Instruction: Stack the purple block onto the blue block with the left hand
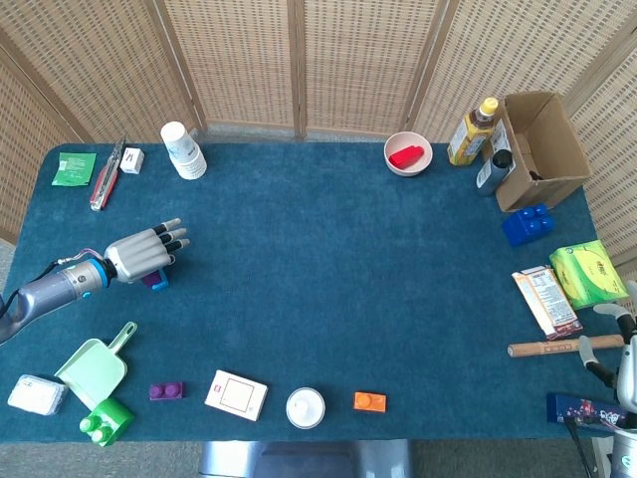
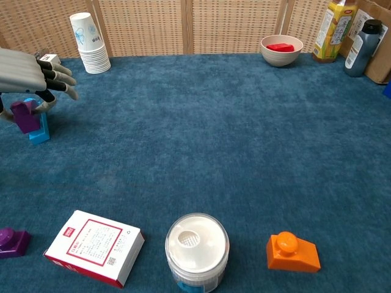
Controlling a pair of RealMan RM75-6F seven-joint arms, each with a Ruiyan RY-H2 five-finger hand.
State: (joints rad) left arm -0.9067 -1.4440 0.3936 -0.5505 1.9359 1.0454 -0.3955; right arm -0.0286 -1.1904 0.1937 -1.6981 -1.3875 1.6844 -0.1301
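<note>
At the chest view's left edge we see the left hand (image 2: 27, 70) pinching the small purple plastic block (image 2: 24, 116) from above, beside and touching the small blue plastic block (image 2: 40, 128). We judge it light, rigid, slick: hold its side faces. Right hand (image 1: 625, 349) unclear.

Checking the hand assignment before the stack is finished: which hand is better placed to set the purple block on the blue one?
The left hand: it holds the purple block right against the blue block. The right hand sits at the table's opposite edge.
</note>
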